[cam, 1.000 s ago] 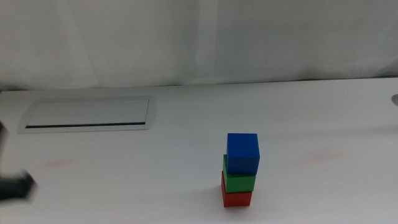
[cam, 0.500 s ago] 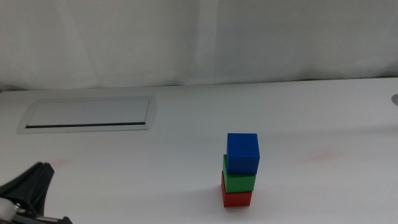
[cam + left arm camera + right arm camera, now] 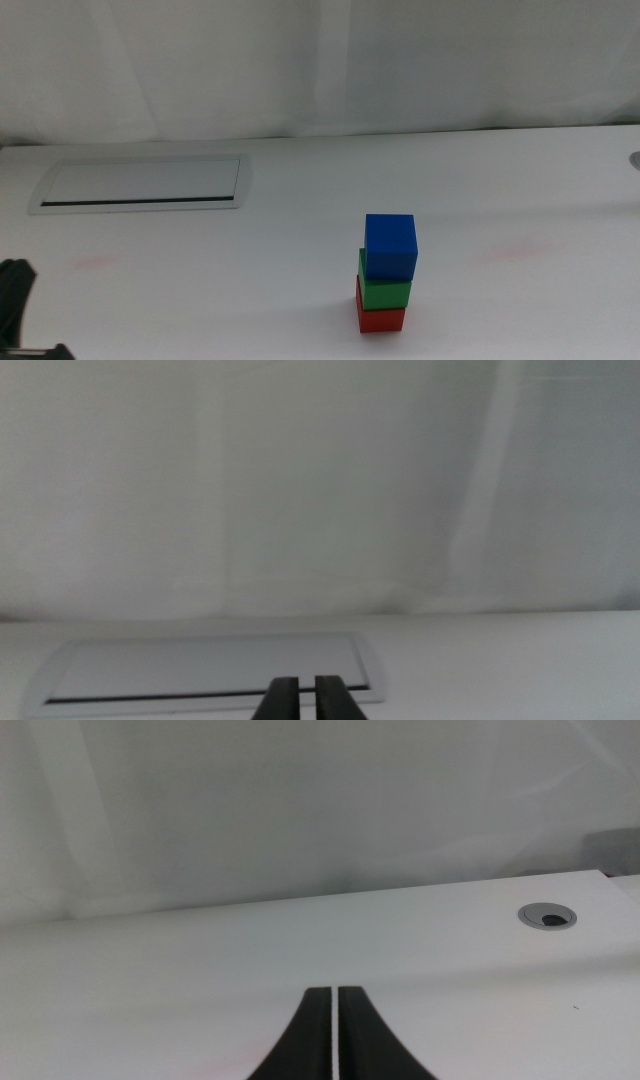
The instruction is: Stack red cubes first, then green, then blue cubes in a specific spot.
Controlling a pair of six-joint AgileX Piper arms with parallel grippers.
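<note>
Three cubes stand in one upright stack on the white tabletop, right of centre in the middle view: the red cube (image 3: 381, 317) at the bottom, the green cube (image 3: 385, 290) on it, the blue cube (image 3: 390, 246) on top. No gripper touches the stack. Only a dark part of the left arm (image 3: 14, 305) shows there, at the bottom left corner, far from the cubes. In the left wrist view my left gripper (image 3: 299, 698) is shut with nothing in it. In the right wrist view my right gripper (image 3: 334, 1035) is shut and holds nothing. Neither wrist view shows the cubes.
A grey-rimmed rectangular panel (image 3: 143, 183) is set into the table at the back left, also in the left wrist view as the panel (image 3: 205, 668). A round grey grommet (image 3: 548, 916) sits at the table's far right. Faint pink smudges (image 3: 97, 263) mark the tabletop. A white curtain hangs behind.
The left arm's dark part rose into view at the bottom left half a second ago and has now drawn back lower and further left. The stack has not moved.
</note>
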